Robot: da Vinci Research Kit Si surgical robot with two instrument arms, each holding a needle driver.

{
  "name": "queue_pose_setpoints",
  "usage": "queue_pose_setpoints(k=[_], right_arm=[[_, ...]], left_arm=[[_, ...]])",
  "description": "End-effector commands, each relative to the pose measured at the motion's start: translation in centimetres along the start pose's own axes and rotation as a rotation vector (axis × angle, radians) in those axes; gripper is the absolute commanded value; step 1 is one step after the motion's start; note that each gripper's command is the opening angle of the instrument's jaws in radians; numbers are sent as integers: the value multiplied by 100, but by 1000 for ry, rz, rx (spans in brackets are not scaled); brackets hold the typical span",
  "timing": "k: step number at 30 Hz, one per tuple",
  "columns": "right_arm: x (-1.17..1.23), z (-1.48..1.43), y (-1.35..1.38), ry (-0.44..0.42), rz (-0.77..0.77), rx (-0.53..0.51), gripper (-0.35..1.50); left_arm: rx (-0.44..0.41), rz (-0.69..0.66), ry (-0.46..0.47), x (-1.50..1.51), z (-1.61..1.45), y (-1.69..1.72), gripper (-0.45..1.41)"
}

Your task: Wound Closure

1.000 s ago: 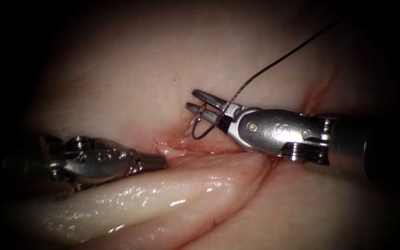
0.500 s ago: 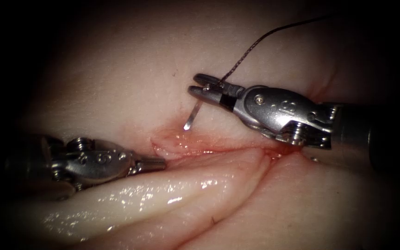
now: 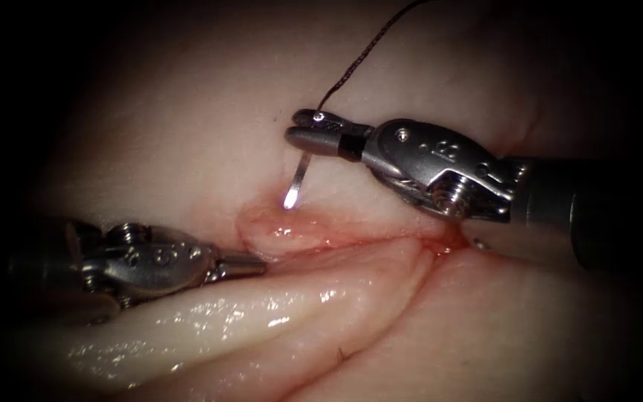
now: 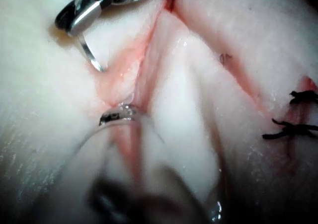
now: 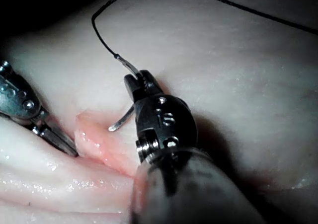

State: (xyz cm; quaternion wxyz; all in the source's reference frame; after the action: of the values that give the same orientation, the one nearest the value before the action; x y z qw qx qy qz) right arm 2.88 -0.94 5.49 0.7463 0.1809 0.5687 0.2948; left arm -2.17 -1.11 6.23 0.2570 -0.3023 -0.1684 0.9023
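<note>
The right tool (image 3: 308,135) pinches the needle (image 3: 297,181) near its thread end, tip pushed into the tissue at the cut's (image 3: 351,242) upper lip, while the left tool (image 3: 251,262), pressed together and empty, lies near.

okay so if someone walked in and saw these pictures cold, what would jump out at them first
Probably the needle, gripped near its thread end by the right tool, its bright shaft going into the tissue just above the cut's upper edge, tip hidden inside. Dark thread arcs up from it. The left tool, shut and empty, rests at the cut's left end.
</note>
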Motion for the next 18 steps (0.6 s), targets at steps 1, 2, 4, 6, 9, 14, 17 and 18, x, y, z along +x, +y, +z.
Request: queue_pose_setpoints(k=[1,2,4,6,9,14,17,18], right_arm=[[1,11,0,0,46,11,-35],[-1,13,-2,-3,117,27,-35],[-2,13,-3,-6,150,33,-35],[-4,15,-6,-11,216,43,-35],[-6,17,-12,-17,299,55,-35],[-6,18,-18,-27,415,69,-35],[-4,19,-21,-8,488,75,-35],[-3,20,-21,-4,501,69,-35]], left_arm=[[0,0,0,2,6,0,-32],[-2,-1,-1,2,5,0,-32],[-3,-1,-1,3,4,0,-32],[-5,-1,-2,3,2,0,-32],[-7,-2,-2,4,1,0,-32],[-10,-2,-2,4,1,-1,-32],[-10,-2,-2,4,1,-1,-32],[-10,-2,-2,4,1,-1,-32]])
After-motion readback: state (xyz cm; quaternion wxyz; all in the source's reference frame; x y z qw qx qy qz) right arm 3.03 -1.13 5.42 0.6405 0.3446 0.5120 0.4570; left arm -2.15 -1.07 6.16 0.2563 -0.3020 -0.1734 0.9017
